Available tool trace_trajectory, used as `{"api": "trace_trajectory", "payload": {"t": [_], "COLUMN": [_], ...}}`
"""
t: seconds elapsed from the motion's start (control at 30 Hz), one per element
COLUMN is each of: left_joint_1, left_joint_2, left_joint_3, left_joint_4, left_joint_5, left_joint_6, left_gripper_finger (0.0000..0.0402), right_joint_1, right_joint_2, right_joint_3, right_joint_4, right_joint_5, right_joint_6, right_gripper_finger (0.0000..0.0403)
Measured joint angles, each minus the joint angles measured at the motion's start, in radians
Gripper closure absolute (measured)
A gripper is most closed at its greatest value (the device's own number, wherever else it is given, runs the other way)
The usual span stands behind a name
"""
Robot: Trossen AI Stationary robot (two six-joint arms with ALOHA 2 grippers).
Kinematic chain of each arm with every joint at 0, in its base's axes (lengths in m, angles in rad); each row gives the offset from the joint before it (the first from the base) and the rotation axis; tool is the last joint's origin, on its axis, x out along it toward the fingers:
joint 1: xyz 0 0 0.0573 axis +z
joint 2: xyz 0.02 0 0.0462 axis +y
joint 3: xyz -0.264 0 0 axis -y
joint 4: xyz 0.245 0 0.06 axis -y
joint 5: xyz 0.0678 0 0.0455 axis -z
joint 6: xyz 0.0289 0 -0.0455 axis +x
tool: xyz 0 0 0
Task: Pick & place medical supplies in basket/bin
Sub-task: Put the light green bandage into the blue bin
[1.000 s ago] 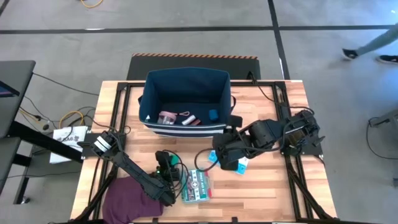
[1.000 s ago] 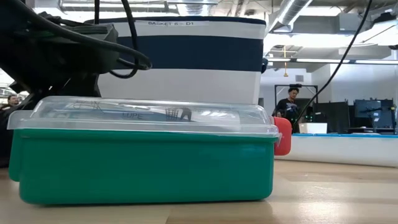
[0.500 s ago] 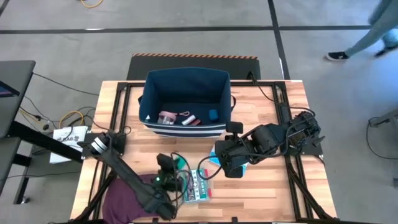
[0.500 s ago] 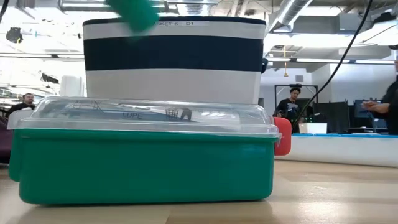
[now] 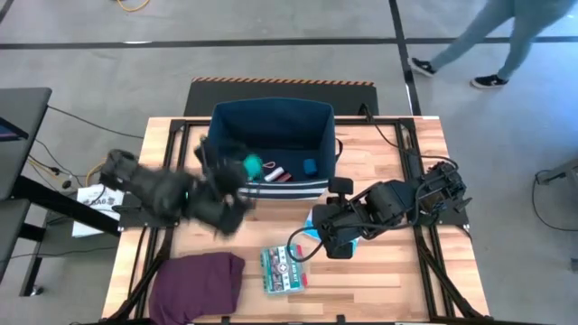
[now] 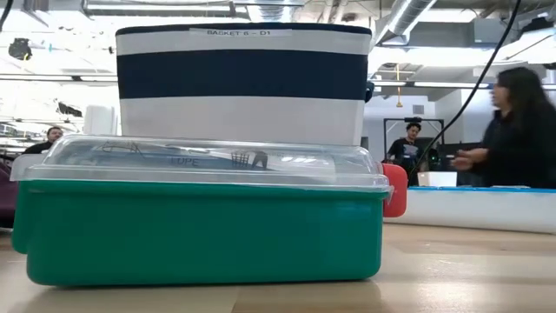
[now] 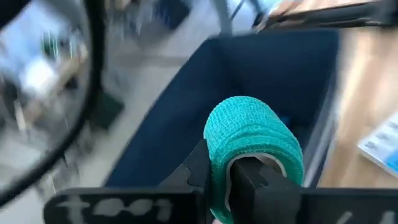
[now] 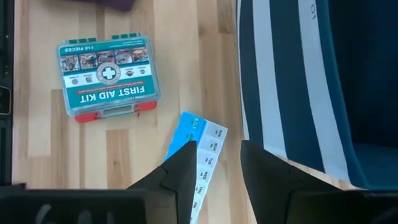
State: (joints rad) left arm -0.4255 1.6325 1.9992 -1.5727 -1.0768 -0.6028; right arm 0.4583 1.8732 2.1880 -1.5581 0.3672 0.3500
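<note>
The left end effector (image 7: 249,180) is clamped on a teal bandage roll (image 7: 254,146), carried over the near rim of the navy bin (image 5: 271,113), presumably so it drops inside. The right end effector (image 8: 216,165) hangs part open high above the light-blue pill organizer (image 8: 200,152) beside the bin. The first aid kit (image 5: 282,269) lies on the desk (image 5: 379,280) near the purple cloth (image 5: 194,284).

The right tool (image 8: 216,167) hangs part open directly over the light-blue pill organizer (image 8: 198,152) on the wooden surface (image 8: 37,149), between the first aid kit (image 8: 107,76) and the striped bin (image 8: 283,87).
</note>
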Motion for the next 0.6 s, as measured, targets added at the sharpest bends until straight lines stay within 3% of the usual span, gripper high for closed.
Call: {"api": "trace_trajectory", "payload": {"t": [0.13,0.27,0.47,0.6], "left_joint_1": [0.215,0.379,0.486,0.517], "left_joint_2": [-0.070,-0.075,-0.075,-0.075], "left_joint_3": [-0.072,-0.164,-0.293,-0.322], "left_joint_4": [0.005,0.051,0.291,0.388], "left_joint_5": [0.106,0.223,0.415,0.490], "left_joint_6": [-0.054,-0.008,0.244,0.330], "left_gripper_finger": [0.0386,0.0375,0.0343,0.0316], "right_joint_1": [0.000,0.000,0.000,0.000], "right_joint_2": [0.000,0.000,0.000,0.000], "right_joint_3": [0.000,0.000,0.000,0.000], "right_joint_4": [0.004,0.007,0.003,0.003], "right_joint_5": [0.000,0.000,0.000,0.000], "right_joint_6": [0.000,-0.001,-0.002,-0.006], "right_gripper_finger": [0.0285,0.0285,0.0285,0.0285]}}
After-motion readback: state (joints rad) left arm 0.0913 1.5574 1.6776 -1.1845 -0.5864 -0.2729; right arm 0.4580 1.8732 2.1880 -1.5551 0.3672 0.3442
